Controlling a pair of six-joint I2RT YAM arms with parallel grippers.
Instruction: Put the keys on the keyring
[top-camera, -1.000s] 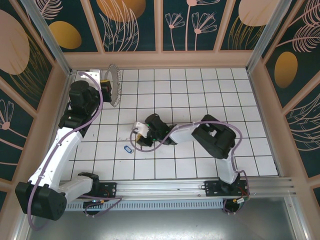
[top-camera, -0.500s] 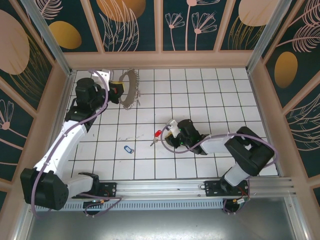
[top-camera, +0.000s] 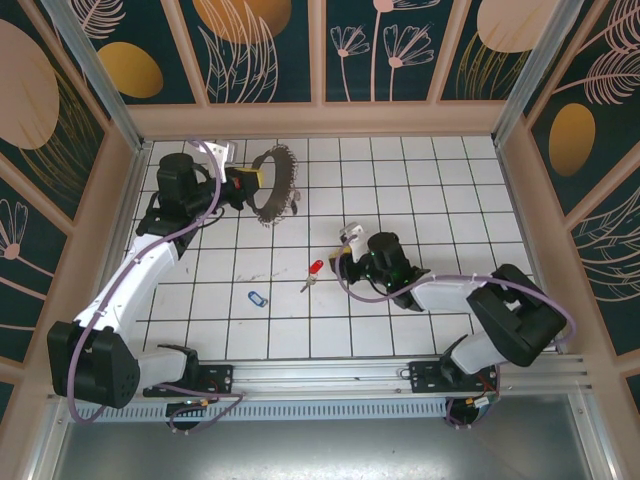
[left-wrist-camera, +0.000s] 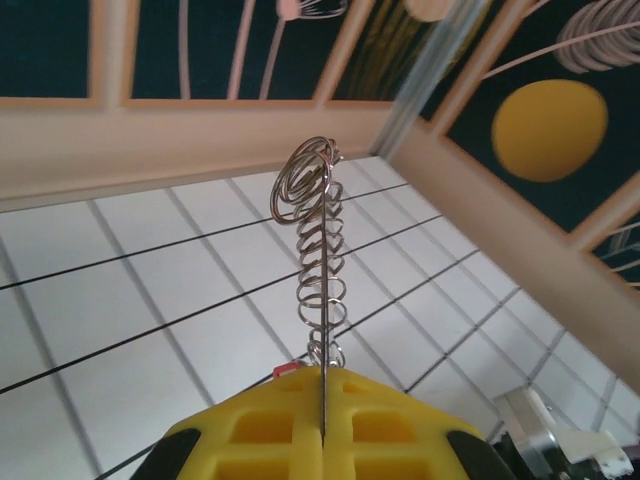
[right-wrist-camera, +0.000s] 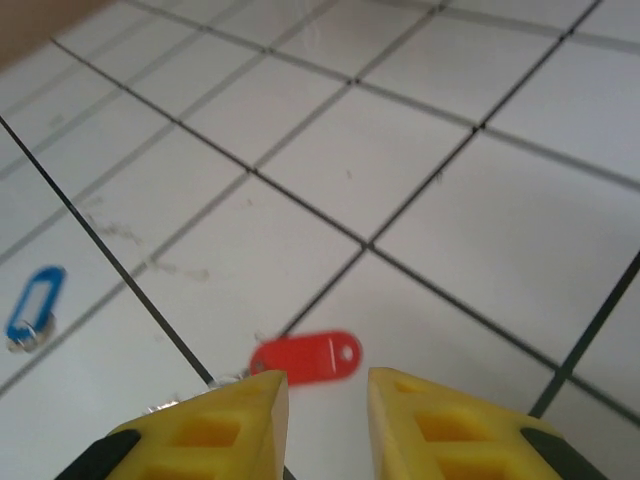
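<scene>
The keyring (top-camera: 277, 186), a big dark grey-brown loop with a toothed rim, hangs over the back left tiles with my left gripper (top-camera: 252, 180) shut on its edge. In the left wrist view it stands edge-on as a stack of small wire rings (left-wrist-camera: 318, 240), clamped between the yellow pads (left-wrist-camera: 323, 378). A red-tagged key (top-camera: 314, 268) lies on the floor mid-table. My right gripper (top-camera: 342, 264) is just right of it and open, with nothing between its fingers. The red tag (right-wrist-camera: 307, 358) lies just beyond my right gripper's tips (right-wrist-camera: 328, 385). A blue-tagged key (top-camera: 256, 298) (right-wrist-camera: 33, 298) lies further left.
The work floor is white tiles inside a pale wooden frame (top-camera: 320, 118) with patterned walls. The right arm's dark elbow (top-camera: 520, 315) rests low near the front right. A metal rail (top-camera: 380, 375) runs along the near edge.
My left gripper has carried the keyring to the right. My right gripper has pulled back to the right from left of centre, and the red key now lies on the floor before it.
</scene>
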